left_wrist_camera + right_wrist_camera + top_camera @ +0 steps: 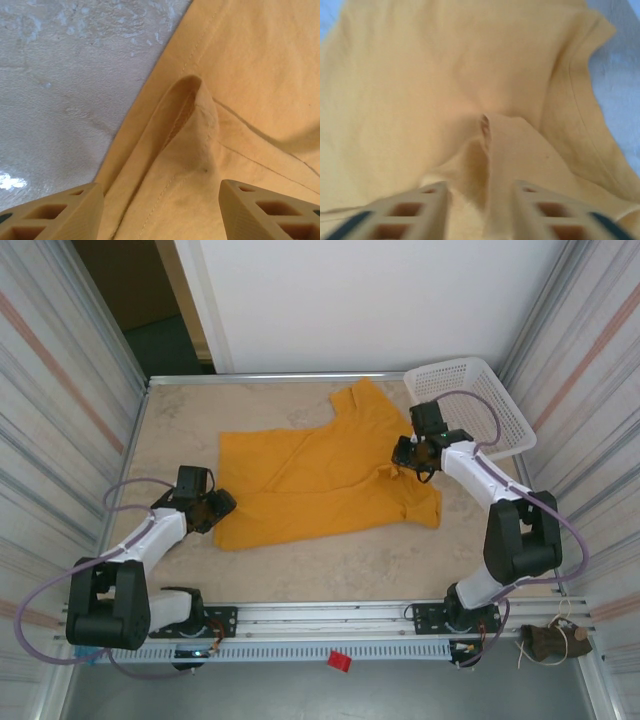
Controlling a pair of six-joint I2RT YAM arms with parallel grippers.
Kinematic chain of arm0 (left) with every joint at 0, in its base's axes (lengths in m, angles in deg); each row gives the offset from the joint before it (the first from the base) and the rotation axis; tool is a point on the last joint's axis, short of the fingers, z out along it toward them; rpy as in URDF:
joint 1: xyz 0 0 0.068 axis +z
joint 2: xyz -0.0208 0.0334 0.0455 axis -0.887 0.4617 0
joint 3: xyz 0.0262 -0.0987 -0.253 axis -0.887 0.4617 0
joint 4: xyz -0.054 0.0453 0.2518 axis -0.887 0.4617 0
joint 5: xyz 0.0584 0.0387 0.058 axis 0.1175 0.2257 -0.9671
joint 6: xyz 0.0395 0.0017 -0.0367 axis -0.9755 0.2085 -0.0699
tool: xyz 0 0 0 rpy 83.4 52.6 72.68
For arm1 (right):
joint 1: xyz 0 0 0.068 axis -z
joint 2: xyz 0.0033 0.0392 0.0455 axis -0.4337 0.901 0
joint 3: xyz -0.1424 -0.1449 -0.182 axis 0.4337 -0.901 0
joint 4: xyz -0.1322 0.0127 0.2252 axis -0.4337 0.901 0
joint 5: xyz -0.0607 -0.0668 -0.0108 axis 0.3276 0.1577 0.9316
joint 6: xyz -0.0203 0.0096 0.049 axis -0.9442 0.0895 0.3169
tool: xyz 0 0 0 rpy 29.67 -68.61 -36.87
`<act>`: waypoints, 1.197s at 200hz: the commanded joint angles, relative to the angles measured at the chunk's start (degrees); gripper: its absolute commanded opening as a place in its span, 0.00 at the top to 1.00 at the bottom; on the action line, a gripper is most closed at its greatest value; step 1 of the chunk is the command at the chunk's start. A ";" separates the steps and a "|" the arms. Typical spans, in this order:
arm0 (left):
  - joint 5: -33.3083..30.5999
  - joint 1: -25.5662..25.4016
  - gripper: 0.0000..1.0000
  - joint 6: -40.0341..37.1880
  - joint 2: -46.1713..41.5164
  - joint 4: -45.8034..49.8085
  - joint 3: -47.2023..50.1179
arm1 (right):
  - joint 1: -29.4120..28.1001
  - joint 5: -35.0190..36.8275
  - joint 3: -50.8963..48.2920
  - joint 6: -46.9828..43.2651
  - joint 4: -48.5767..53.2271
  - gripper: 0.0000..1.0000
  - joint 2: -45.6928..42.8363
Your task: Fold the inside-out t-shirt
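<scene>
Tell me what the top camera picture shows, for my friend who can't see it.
An orange-yellow t-shirt lies rumpled on a beige table. The left end effector is at its near left corner and the right end effector at its right side; a white basket sits in the far right corner.

Looked like a robotics lab cell to me: left arm [150, 535] and right arm [480, 480] bolted to an aluminium rail [330, 612], table [330, 560] walled by striped panels [60, 390].

no writing, label, brand, number or sign is showing clearly enough to read in any view; the t-shirt [320, 475] is showing only plain orange-yellow cloth.
</scene>
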 commanded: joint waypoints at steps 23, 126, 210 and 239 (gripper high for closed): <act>-1.36 -0.26 0.38 0.34 -0.18 -0.05 -0.38 | 1.64 -0.70 0.85 -1.05 -0.67 0.45 -0.48; 0.24 -1.23 0.38 6.47 -13.57 10.60 3.73 | 3.69 5.94 -24.54 7.69 9.72 0.29 -24.39; -3.51 -8.92 0.45 9.38 -11.92 4.34 9.75 | 10.13 -3.26 -29.67 5.40 4.18 0.42 -22.35; -3.59 -8.93 0.49 9.22 -8.80 1.52 10.13 | 10.58 -3.65 -30.19 5.31 0.80 0.48 -18.14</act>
